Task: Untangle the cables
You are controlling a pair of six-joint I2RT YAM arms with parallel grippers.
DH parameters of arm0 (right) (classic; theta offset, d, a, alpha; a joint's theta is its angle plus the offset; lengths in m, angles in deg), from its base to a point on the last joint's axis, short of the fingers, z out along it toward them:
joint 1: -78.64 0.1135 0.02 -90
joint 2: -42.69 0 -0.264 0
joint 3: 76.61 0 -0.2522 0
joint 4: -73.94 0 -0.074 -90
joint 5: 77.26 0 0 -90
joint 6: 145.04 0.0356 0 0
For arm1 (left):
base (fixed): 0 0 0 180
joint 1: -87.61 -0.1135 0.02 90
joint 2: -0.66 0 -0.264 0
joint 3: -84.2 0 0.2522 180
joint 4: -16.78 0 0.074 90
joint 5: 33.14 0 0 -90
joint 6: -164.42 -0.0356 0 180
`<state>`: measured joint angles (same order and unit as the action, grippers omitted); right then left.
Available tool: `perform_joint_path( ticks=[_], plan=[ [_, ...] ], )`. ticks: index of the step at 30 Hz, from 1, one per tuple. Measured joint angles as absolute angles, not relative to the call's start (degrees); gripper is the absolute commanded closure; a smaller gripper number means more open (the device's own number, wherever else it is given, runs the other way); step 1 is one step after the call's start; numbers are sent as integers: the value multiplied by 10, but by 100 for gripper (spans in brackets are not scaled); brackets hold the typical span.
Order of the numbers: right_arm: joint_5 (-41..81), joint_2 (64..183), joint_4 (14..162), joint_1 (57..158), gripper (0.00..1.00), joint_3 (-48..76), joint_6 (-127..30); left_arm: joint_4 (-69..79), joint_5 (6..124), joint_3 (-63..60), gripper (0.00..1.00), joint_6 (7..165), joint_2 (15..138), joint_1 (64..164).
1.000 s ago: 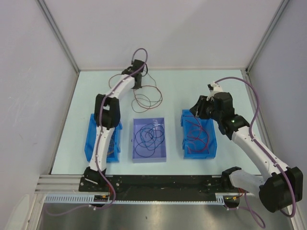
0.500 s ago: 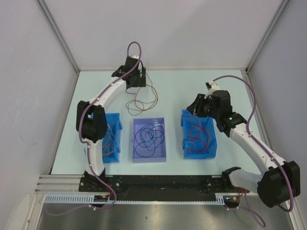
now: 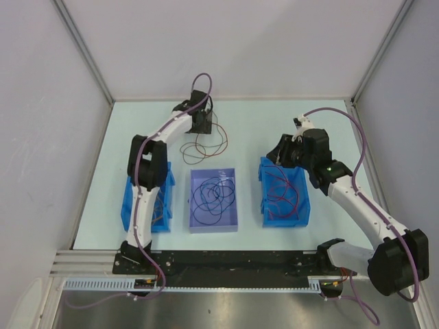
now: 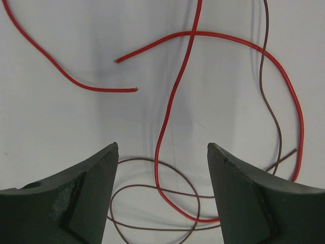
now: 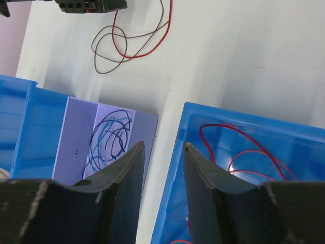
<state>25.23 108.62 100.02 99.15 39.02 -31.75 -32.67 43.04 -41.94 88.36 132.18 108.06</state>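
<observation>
A red cable [image 4: 175, 87] and a brown cable [image 4: 262, 61] lie in loose crossing loops on the white table [image 3: 274, 120]; from above they form a small heap [image 3: 204, 144]. My left gripper [image 3: 201, 122] hovers just over that heap, open [image 4: 162, 146], with nothing pinched between its fingers. My right gripper [image 3: 278, 156] stands open [image 5: 164, 144] above the left rim of the right blue bin [image 5: 244, 114], holding nothing. Red cables [image 5: 244, 152] lie in that bin. Dark blue cables [image 5: 109, 137] coil in the purple bin [image 3: 230, 221].
A second blue bin [image 3: 127, 202] with orange-tan cables [image 3: 162, 205] sits at the left, partly under my left arm. The three bins stand in a row near the front. Grey walls close in the table on three sides.
My left gripper has gone from shut to open and shifted a little. The red and brown cables have settled into a smaller heap on the table. The right arm has hardly moved.
</observation>
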Motion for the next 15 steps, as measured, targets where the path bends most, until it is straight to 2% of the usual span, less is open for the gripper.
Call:
perform_joint_path(
  ticks=[7,10,11,13,14,15],
  plan=[
    [250,1086,1004,991,59,390,-323,-327,440,-438,43,884,1360,1076],
    [250,1086,1006,991,59,390,-327,-329,442,-450,57,885,1374,1073],
    [248,1086,1006,991,59,390,-327,-330,444,-454,70,884,1378,1073],
    [246,1086,1007,991,59,390,-327,-332,447,-459,83,884,1383,1073],
    [246,1086,1007,991,59,390,-327,-333,450,-459,94,883,1384,1072],
    [246,1086,1007,991,59,390,-327,-334,451,-459,99,882,1384,1072]
  ],
)
